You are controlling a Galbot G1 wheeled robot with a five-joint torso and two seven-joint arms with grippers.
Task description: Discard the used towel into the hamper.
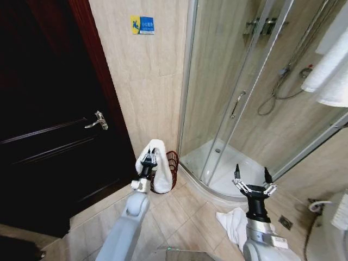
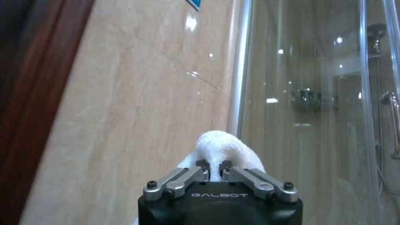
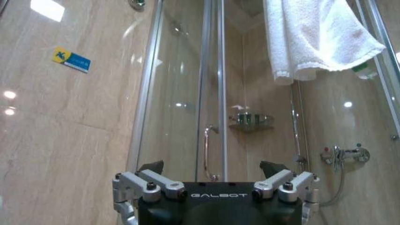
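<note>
While left pincer (image 1: 148, 161) grips towel (image 1: 157, 168) — above hamper (image 1: 172, 166).

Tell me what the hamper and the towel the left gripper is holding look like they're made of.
The hamper looks like woven wicker or rattan, dark reddish-brown, with gaps showing through its open lattice. The towel pinched in the left gripper looks like white cotton terry, judging by its fuzzy, looped surface and soft drape.

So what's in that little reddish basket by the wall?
A white towel hangs over the hamper, pinched at its top by the left gripper. Its lower end and the hamper's inside are hidden behind the cloth.
</note>
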